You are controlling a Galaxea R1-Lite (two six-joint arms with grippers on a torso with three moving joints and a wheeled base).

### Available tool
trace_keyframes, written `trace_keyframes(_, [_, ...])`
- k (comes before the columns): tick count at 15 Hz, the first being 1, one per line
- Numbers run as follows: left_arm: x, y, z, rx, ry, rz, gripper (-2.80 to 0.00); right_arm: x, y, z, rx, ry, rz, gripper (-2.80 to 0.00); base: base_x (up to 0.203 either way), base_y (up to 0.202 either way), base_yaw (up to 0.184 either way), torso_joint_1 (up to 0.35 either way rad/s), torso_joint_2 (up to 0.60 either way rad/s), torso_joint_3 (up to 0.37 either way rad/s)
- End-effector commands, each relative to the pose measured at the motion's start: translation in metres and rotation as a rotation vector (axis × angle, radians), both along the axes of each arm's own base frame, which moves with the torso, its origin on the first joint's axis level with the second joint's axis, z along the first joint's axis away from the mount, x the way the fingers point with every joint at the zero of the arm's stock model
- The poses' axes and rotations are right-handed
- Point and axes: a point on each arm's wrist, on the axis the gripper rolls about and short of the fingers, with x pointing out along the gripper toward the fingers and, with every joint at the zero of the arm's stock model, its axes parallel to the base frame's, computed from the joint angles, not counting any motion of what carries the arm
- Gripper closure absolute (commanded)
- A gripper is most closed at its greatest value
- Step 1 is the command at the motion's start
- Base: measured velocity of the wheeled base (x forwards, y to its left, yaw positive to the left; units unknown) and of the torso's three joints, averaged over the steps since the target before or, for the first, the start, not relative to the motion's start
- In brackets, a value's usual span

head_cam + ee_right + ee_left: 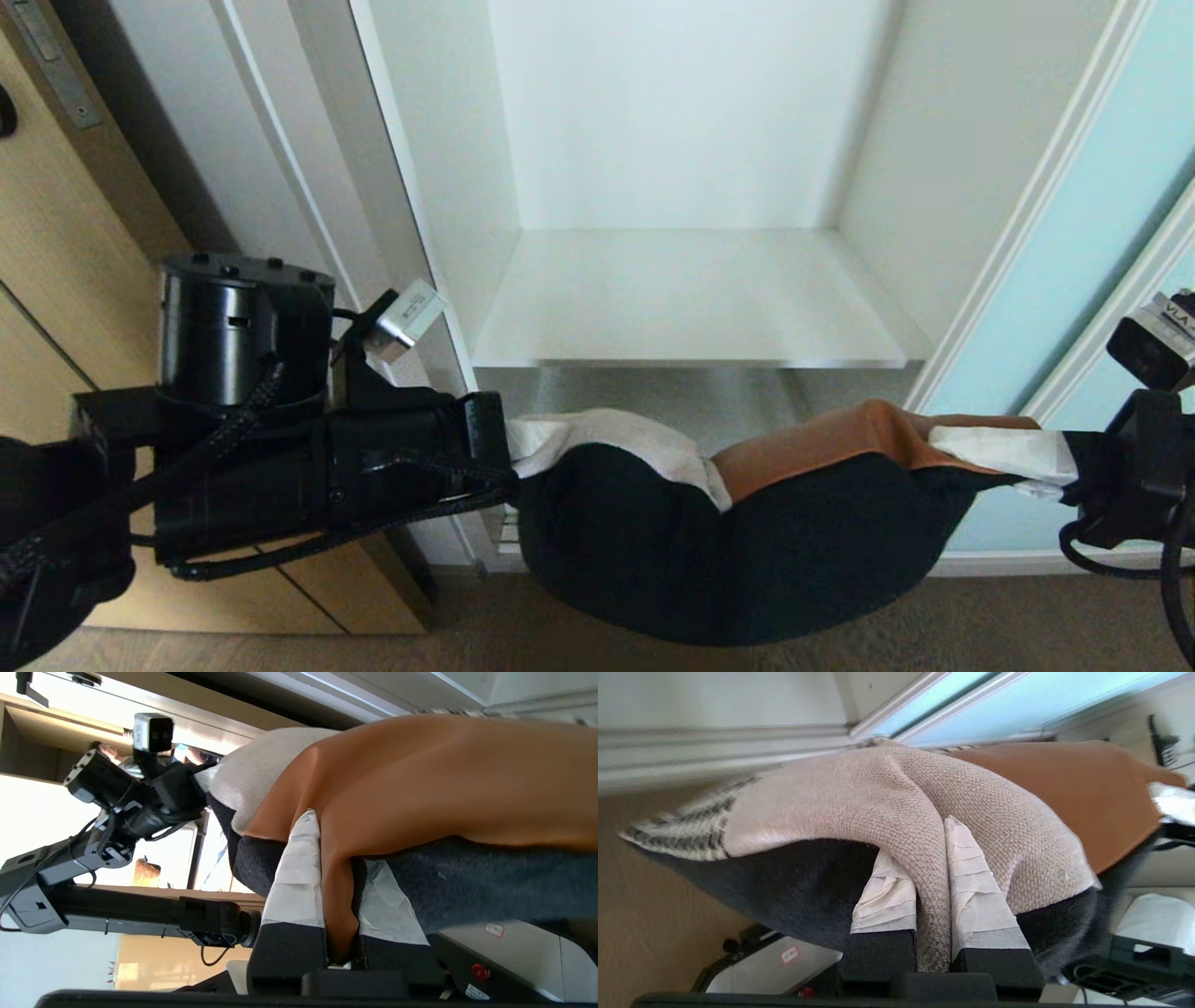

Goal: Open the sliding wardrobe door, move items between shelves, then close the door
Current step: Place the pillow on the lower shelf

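wardrobe: frosted pale-blue sliding glass door pushed right | plain white shelf board bare, front edge above cushion | square patchwork cushion sags midair | left hand pinches cream edge | right hand pinches rust-brown edge

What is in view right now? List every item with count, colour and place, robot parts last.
cushion: one, cream, rust-brown, houndstooth and black, hanging in front of the wardrobe below the shelf, slung between both grippers.
shelf: one, white, bare, inside the wardrobe.
sliding wardrobe door: one, pale-blue glass, right of the opening.
wood door: one, tan, far left.
floor: brown, beneath.
left gripper: shut on the cushion's cream edge.
right gripper: shut on its rust-brown edge.
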Motion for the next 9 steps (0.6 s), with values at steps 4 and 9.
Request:
trace_keyframes(4, [0.0057, -0.0043, -0.0037, -0.005, -0.001, -0.002, 0.00, -0.0043, -0.0001, -0.0002, 0.003, -0.008, 0.008, 0.00, 0.000, 0.000, 0.000, 0.000, 0.00, 0.000])
trace_keyframes(9, [0.0076, -0.0054, -0.0040, -0.004, 0.001, 0.000, 0.00, -0.0108, 0.0043, -0.0056, -0.002, -0.003, 0.036, 0.00, -0.025, 0.000, 0.000, 0.001, 0.00, 0.000])
